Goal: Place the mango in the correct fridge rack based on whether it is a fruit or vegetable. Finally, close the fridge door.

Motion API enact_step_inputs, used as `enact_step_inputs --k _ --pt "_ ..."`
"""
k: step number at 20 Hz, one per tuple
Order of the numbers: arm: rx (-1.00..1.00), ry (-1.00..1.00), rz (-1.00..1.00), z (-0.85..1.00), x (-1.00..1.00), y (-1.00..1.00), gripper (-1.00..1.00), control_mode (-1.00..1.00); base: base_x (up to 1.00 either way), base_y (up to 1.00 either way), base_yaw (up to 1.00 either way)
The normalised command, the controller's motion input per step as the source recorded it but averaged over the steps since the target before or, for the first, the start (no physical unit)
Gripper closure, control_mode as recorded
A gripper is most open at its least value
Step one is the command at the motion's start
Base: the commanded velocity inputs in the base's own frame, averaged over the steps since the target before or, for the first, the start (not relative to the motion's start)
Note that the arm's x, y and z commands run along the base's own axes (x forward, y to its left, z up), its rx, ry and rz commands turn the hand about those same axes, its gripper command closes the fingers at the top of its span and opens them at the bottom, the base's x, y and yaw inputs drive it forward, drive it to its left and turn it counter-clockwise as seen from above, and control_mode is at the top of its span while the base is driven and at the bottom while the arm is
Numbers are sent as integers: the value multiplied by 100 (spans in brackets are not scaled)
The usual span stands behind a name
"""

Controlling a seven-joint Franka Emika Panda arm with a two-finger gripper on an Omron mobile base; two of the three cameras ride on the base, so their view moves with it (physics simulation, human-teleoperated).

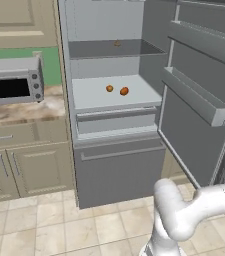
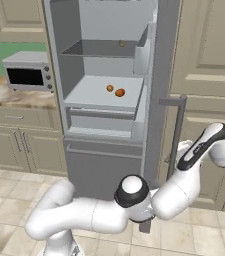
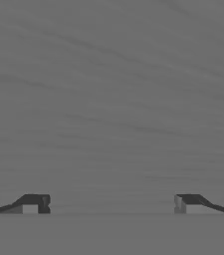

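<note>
On the pale rack [image 1: 91, 100] the mango [image 1: 124, 91] lies just right of a smaller orange fruit [image 1: 109, 88], so placing looks done. Further right the door [image 1: 196, 145] stands wide open; closing it remains. The hand [image 3: 111, 204], fingers spread and empty, faces a flat grey surface, probably the door's outside.

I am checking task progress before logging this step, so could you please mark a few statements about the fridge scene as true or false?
1. The mango lies on the pale fridge rack. True.
2. The fridge door is shut. False: it stands open.
3. A smaller orange fruit lies beside the mango. True.
4. The gripper holds the mango. False: its fingers are spread with nothing between them.
5. The microwave sits inside the fridge. False: it is on the counter.
</note>
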Motion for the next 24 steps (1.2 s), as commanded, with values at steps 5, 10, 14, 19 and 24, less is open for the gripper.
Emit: enact_step_inputs --k 5,10,14,19,24 --pt "-19 -54 16 -31 -62 100 -100 -100 0 0 0" --pt "-15 -58 2 1 -9 100 -100 -100 0 0 0" --pt "-9 -51 -2 24 13 99 -100 -100 0 0 0" --pt "0 -33 -12 44 60 46 -100 -100 0 0 0" --pt "0 -32 -18 47 69 22 -100 -100 0 0 0"
